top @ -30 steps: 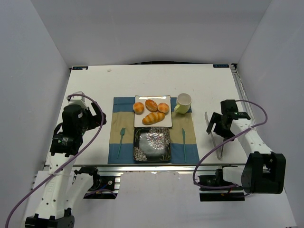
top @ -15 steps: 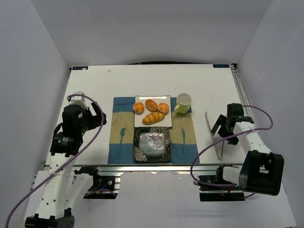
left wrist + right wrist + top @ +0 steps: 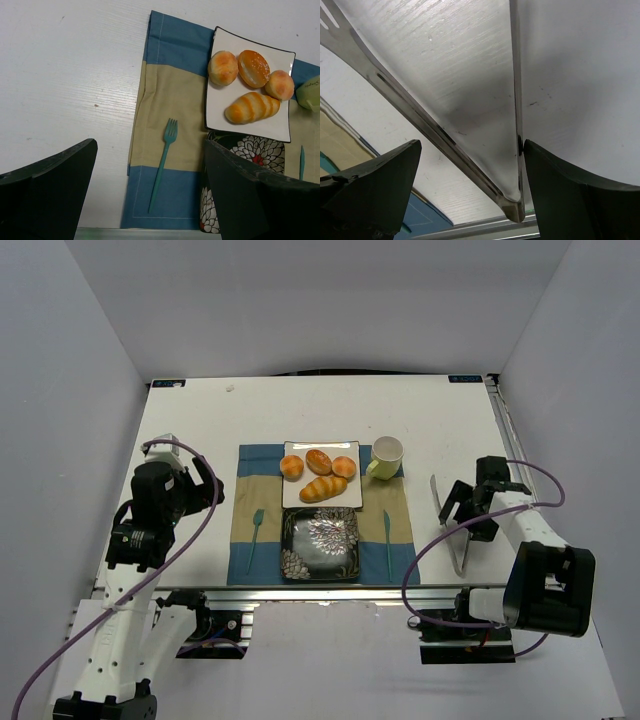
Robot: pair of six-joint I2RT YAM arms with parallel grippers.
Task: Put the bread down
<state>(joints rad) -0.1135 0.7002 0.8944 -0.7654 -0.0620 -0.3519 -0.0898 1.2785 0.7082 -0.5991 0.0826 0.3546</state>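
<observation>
Top view: the bread (image 3: 319, 461) lies at 12 o'clock on the white plate (image 3: 352, 498), a bun at each side of it and the long loaf (image 3: 323, 488) at 6 o'clock. The flowered plate (image 3: 321, 542) just below carries nothing, so I judge it is the place for the bread. Well apart, at 3 o'clock from the placemat (image 3: 240, 525), your right tool (image 3: 468, 512) sits low over the tongs (image 3: 460, 558).

Left wrist view: your left tool (image 3: 150, 150) is spread wide and holds nothing. It hangs above the bare table left of the placemat, probably parked out of the way.

Right wrist view: the fingers (image 3: 375, 190) are spread, one on each side of the tongs near the hinge (image 3: 512, 209), not pinching. You probably need the tongs to lift the bread without crushing it.
</observation>
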